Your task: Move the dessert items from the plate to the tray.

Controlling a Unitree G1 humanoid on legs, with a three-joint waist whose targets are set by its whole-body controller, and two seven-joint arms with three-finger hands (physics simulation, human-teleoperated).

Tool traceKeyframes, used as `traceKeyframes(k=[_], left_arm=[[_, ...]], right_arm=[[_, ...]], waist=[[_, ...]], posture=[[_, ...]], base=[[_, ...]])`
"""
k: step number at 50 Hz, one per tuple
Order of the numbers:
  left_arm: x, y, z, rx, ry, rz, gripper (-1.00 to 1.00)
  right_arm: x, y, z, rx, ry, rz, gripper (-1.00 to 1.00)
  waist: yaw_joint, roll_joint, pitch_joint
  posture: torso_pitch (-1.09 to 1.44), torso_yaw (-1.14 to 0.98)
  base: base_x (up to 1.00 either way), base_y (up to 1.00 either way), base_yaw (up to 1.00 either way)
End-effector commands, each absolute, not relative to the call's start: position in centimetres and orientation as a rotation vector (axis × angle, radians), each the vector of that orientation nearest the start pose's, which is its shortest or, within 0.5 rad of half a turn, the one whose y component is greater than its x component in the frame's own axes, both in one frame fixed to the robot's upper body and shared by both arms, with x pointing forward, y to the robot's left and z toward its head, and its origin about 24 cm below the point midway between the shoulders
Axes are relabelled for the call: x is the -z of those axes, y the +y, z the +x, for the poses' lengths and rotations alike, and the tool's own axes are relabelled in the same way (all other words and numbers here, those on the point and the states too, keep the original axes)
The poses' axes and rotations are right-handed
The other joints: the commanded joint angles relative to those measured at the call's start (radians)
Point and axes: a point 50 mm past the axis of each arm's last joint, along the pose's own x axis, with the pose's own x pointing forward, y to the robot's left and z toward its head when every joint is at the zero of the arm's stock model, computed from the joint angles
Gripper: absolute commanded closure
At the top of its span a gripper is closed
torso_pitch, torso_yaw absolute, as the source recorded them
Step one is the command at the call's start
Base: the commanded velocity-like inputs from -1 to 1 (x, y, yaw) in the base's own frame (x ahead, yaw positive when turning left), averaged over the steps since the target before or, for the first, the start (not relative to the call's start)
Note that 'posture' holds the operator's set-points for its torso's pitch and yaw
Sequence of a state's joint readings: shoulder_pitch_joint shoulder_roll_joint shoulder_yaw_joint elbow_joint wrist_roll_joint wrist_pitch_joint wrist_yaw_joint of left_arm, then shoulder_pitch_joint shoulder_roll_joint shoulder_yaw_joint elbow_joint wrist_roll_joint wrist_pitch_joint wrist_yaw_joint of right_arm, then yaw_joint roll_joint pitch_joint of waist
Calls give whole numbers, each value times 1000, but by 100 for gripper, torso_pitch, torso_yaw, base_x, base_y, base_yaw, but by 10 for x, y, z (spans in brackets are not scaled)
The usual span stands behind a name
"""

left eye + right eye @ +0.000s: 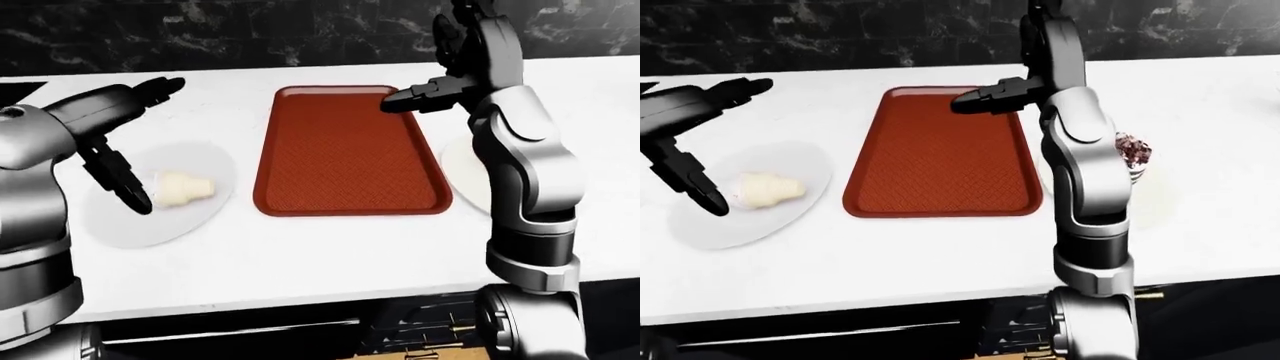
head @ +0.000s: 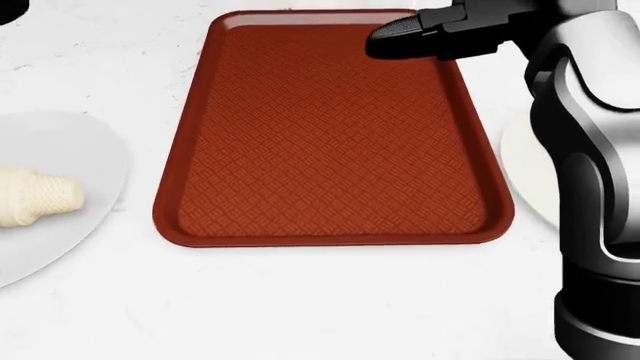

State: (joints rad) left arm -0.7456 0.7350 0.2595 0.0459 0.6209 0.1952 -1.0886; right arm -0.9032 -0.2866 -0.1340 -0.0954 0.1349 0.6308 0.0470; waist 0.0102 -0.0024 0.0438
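Observation:
A red tray (image 2: 330, 127) lies in the middle of the white counter. Left of it, a white plate (image 1: 130, 225) holds a cream cone-shaped pastry (image 2: 35, 196). My left hand (image 1: 150, 146) hovers over that plate, open. One black finger (image 1: 125, 184) hangs just left of the pastry and does not touch it. On the right, a second white plate (image 2: 525, 172) carries a dark layered cake (image 1: 1133, 148), mostly hidden behind my right arm. My right hand (image 2: 400, 37) is open above the tray's top right corner, fingers pointing left and holding nothing.
The white marble counter (image 1: 330, 247) ends at an edge near the bottom of the eye views, with dark cabinet space below. A dark stone wall (image 1: 250, 37) runs along the top. My right forearm (image 2: 590, 165) stands tall in front of the right plate.

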Motion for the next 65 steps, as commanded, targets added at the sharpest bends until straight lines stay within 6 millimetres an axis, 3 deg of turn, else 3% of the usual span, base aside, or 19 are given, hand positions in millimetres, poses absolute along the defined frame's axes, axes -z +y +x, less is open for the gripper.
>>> traceKeyframes(k=[1, 6, 18, 34, 35, 36, 37, 39, 61, 62, 65], left_arm=[[-294, 270, 303, 234, 44, 1226, -100], [-282, 264, 298, 305, 85, 1227, -100], [-276, 261, 285, 386, 143, 1230, -100], [-267, 262, 295, 372, 167, 1212, -100], [-265, 262, 295, 378, 174, 1212, -98], [-266, 262, 297, 372, 169, 1211, -73], [-265, 262, 297, 376, 173, 1211, -90], [-265, 262, 297, 376, 175, 1211, -81], [-267, 264, 303, 363, 184, 1213, -61], [-267, 264, 303, 364, 188, 1217, -50], [-266, 263, 305, 366, 185, 1218, -45]], right_arm=[[-311, -158, 332, -84, -472, -112, -100], [-311, -158, 331, -84, -471, -113, -100], [-312, -158, 332, -87, -474, -110, -100], [-308, -159, 330, -83, -470, -107, -100], [-307, -159, 330, -83, -471, -108, -100], [-307, -159, 331, -83, -470, -106, -100], [-306, -159, 331, -83, -468, -108, -100], [-306, -159, 330, -83, -469, -107, -100], [-305, -159, 331, -87, -467, -106, -100], [-305, -159, 331, -85, -467, -105, -100], [-305, -159, 330, -85, -467, -105, -100]], waist=[[-1, 8, -33], [-1, 9, -31], [-3, 9, -22], [-4, 9, -19], [-4, 8, -19], [-3, 9, -20], [-4, 8, -20], [-4, 8, -20], [-2, 7, -28], [-2, 7, -28], [-2, 7, -29]], posture=[[0, 0], [0, 0], [0, 0], [0, 0], [0, 0], [0, 0], [0, 0], [0, 0], [0, 0], [0, 0], [0, 0]], base=[[0, 0, 0], [0, 0, 0], [0, 0, 0], [0, 0, 0], [0, 0, 0], [0, 0, 0], [0, 0, 0], [0, 0, 0], [0, 0, 0], [0, 0, 0], [0, 0, 0]])
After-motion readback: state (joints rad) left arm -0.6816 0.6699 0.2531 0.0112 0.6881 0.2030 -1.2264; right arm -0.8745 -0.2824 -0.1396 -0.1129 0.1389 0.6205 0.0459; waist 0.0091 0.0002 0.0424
